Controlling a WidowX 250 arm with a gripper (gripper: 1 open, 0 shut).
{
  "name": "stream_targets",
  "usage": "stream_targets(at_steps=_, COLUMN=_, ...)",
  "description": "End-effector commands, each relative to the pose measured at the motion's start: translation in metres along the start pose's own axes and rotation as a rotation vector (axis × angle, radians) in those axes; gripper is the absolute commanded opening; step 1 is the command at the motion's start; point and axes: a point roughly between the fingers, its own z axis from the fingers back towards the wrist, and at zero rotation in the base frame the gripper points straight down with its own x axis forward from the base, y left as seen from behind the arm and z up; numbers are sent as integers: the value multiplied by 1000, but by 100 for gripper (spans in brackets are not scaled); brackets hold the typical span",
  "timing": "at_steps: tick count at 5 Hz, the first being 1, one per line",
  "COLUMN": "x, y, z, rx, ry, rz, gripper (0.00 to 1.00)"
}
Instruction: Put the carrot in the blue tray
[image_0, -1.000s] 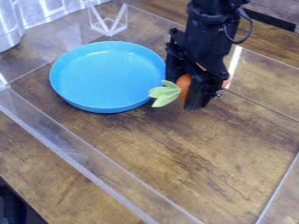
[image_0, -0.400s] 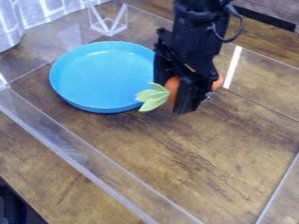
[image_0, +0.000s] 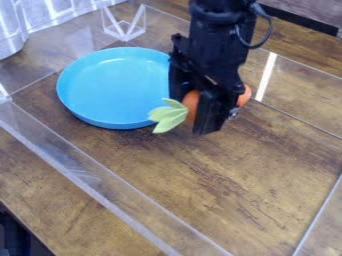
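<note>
Transport is the step in hand, by my reading: the tool (image_0: 207, 108) is clenched on the carrot (image_0: 195, 103), carrying it clear of the counter (image_0: 254, 190) just at the near-right rim of the blue tray (image_0: 118, 85); its pale leaves poke out toward the rim. The next move calls for travel over the tray's bare middle, then a release; the arm stands upright, tool pointing straight down.

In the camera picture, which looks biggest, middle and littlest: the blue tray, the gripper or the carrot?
1. Blue tray, biggest.
2. Gripper, middle; it is raised and nearer the camera, so it may look bigger than it is.
3. Carrot, littlest, though partly hidden between the fingers.
</note>
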Motion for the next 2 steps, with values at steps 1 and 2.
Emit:
stream_targets(at_steps=1, x=-4, y=8, z=25, rx=12, ry=-95, rz=38, gripper=0)
stream_targets(at_steps=2, x=-7, y=8, z=25, rx=2, ry=-103, rz=53, gripper=0)
